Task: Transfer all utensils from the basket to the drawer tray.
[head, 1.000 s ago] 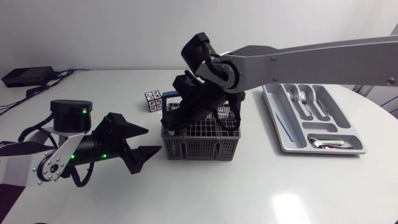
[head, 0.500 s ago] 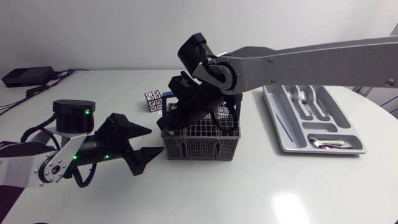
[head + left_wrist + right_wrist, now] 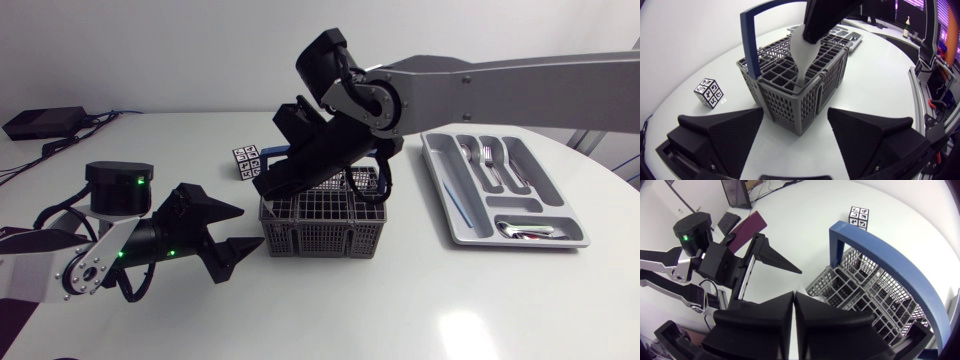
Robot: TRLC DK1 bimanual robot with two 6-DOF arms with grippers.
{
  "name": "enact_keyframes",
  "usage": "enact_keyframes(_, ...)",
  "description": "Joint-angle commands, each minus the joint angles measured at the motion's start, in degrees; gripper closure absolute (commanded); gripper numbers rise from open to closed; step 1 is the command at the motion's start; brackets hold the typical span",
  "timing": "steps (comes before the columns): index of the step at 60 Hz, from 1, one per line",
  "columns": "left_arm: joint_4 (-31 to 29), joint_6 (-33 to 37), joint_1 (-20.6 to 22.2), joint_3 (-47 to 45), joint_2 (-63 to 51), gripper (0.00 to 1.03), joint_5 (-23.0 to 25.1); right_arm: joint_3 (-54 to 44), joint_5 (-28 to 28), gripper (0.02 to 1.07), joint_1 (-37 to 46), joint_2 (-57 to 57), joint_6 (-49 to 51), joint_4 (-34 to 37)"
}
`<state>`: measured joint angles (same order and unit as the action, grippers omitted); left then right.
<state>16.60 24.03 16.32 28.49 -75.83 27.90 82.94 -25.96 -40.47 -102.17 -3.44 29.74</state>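
Basket (image 3: 320, 228) under down-slanted right tool (image 3: 265, 186), tight on white utensil (image 3: 802, 55); left tool (image 3: 250, 227) splayed, level, alongside.

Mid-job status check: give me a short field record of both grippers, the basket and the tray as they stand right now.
right gripper: shut on white utensil, above the basket
white utensil: upright, lower end down in a compartment near the basket's corner
left gripper: open, low by the table, the basket's corner ahead between its fingers
basket: grey, blue handle upright; other contents cannot be made out
drawer tray: on the table on the right arm's side, holds cutlery
marker cube: on the table beyond the basket
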Motion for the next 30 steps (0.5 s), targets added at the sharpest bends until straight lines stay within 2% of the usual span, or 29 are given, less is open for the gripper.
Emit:
enact_keyframes(1, 0.7, 0.1, 0.5, -1.4, -0.9, 0.14, 0.6, 0.8, -1.2, 1.01, 0.7, 2.1, -1.0, 0.9)
enact_keyframes(17, 0.7, 0.2, 0.9, -1.7, -0.7, 0.14, 0.5, 3.1, -5.6, 1.01, 2.9, 5.6, -1.0, 4.2)
enact_keyframes(30, 0.6, 0.2, 0.8, -1.9, -0.1, 0.14, 0.5, 3.9, -13.2, 1.01, 6.2, 8.7, -2.4, 5.2)
